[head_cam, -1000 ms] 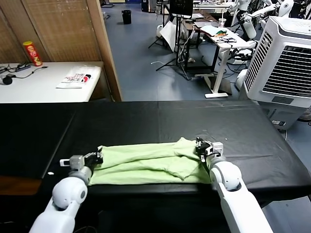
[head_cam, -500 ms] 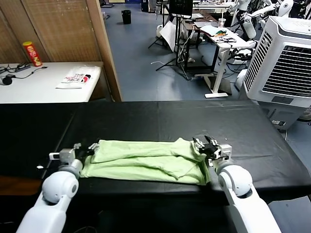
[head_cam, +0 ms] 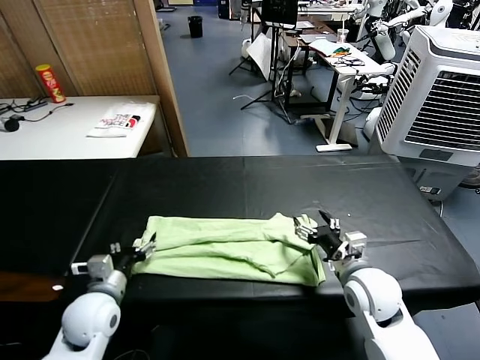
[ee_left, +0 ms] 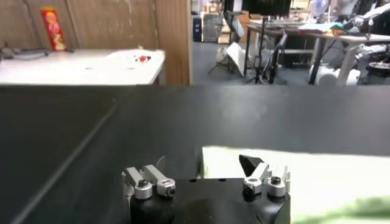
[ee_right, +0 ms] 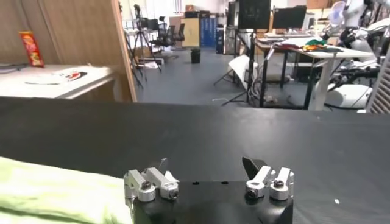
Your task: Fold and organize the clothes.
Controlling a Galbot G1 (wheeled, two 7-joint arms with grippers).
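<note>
Left gripper (head_cam: pixel 133 248): released, jaws spread, nothing between them; lower left of head view, at the shirt's left end, touching or just beside its edge.
Right gripper (head_cam: pixel 324 232): released, jaws spread, empty; lower right of centre in head view, just beside the shirt's right end.
Left wrist view: fingers (ee_left: pixel 149 181) apart over black cover; pale cloth just past one finger.
Right wrist view: fingers (ee_right: pixel 268 180) apart; green cloth to one side, not gripped.
Shirt (head_cam: pixel 225 247): lies flat on the table (head_cam: pixel 247 180), centre-bottom of head view, near the front edge; gathered lengthwise into a long band with layers overlapping.
Done, by judgement: one lengthwise fold laid down and let go.
Left, by judgement: right end bunched and uneven, needs smoothing; band too long, further crosswise folds needed; final tidy placement not yet made.
Collar, buttons, patch: not visible.
</note>
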